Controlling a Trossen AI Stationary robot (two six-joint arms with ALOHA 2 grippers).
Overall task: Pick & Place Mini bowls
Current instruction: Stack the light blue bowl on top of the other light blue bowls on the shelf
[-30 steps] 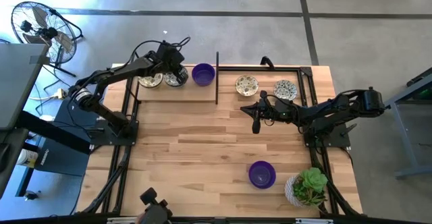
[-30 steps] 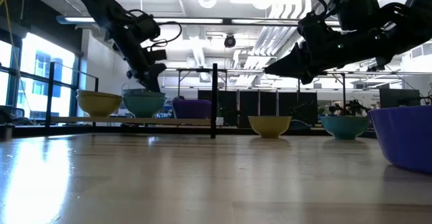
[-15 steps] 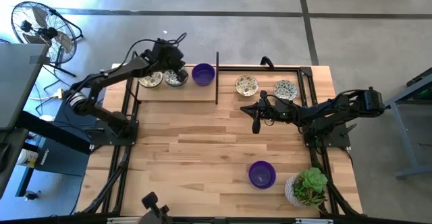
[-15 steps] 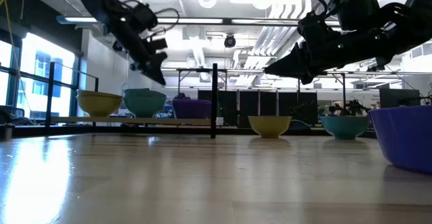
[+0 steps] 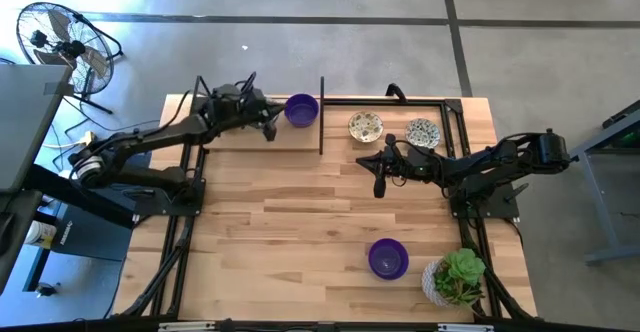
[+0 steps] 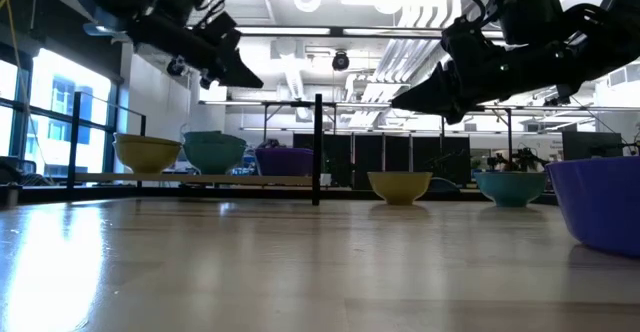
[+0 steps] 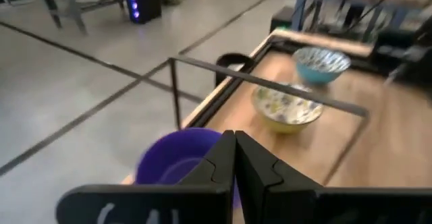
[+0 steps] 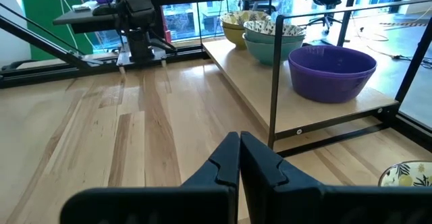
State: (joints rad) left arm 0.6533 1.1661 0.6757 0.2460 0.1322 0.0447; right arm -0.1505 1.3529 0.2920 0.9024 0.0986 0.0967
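Three stacks of bowls stand on a raised wooden shelf (image 5: 250, 140) at the far left: a yellow-cream one (image 6: 147, 152), a teal one (image 6: 214, 152) and a purple one (image 5: 301, 109). My left arm hides the first two in the high view. My left gripper (image 5: 271, 124) hovers shut above the shelf, just left of the purple bowls (image 7: 177, 162), touching nothing. Two speckled bowls (image 5: 365, 126) (image 5: 423, 132) sit on the table at the far right. Another purple bowl (image 5: 388, 258) sits near the front. My right gripper (image 5: 378, 184) hangs shut over mid-table, high above the wood (image 6: 400, 102).
A black upright post (image 5: 322, 117) and a thin black rail frame (image 5: 440, 100) divide the far side. A green plant in a white pot (image 5: 457, 277) stands at the near right corner. Bare wood lies across the table's middle (image 5: 290, 212). A fan (image 5: 60, 34) stands on the floor.
My left gripper has risen from just over the teal bowls on the shelf and tipped from pointing down to nearly level, now pointing toward the table's right at the purple bowls. The bowls have stayed in place. My right arm has kept still.
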